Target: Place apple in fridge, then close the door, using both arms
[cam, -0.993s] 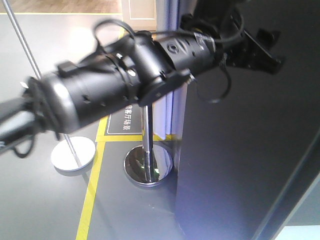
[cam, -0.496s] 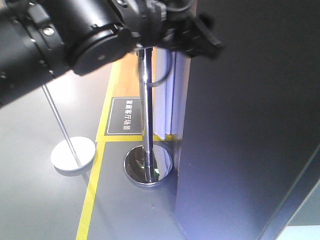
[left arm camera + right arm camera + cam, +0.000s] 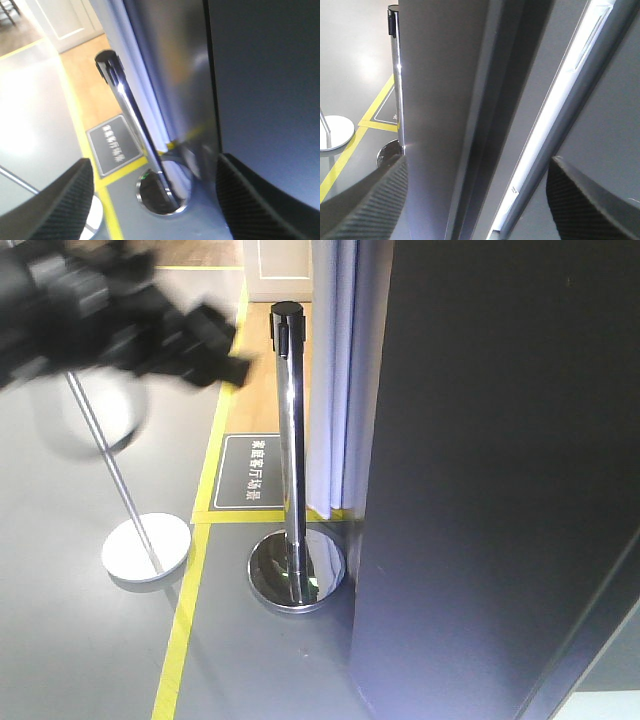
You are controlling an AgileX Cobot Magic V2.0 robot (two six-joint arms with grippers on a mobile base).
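One fridge (image 3: 500, 490); two stanchions (image 3: 288, 450) (one chrome); one floor sign (image 3: 252, 472).

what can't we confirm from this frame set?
- Apple: in no view; the fridge shows only dark outer panels, so its interior is hidden.
- Door: the right wrist view shows a bright gap between panels, but whether it is fully shut cannot be told.
- Left pincer: motion-blurred in the front view.
- Right pincer: only finger edges show, cut by the frame.

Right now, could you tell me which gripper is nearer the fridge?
Right. The right gripper is close against the fridge, whose dark panels fill its view. The left gripper sits further back, with the post roughly between it and the fridge.
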